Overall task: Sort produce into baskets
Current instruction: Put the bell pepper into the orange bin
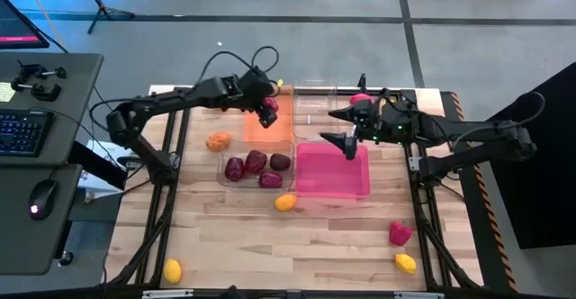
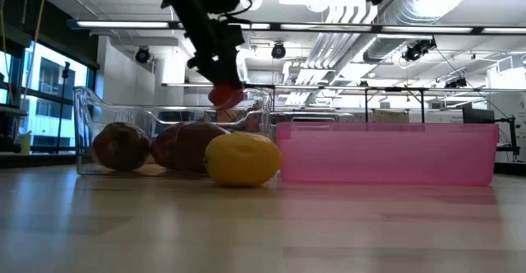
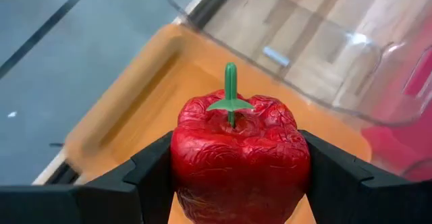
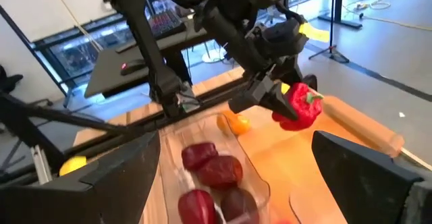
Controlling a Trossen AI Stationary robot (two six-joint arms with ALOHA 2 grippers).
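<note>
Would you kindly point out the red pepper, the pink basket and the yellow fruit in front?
red pepper (image 3: 239, 156): left wrist view, wrinkled front face.
pink basket (image 2: 386, 154): low view, front wall.
yellow fruit (image 2: 242, 159): low view, its middle.

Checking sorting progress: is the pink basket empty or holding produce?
Empty as far as the pictures show: from above, the pink basket shows only its bare pink floor, and the low view shows nothing through its wall.

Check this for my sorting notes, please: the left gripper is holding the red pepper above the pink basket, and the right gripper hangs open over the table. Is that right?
Not quite. The left gripper holds the red pepper above the orange basket, not the pink basket; the high view and the left wrist view show orange plastic under it. The rest stands: the right gripper hangs open over the table.
</note>
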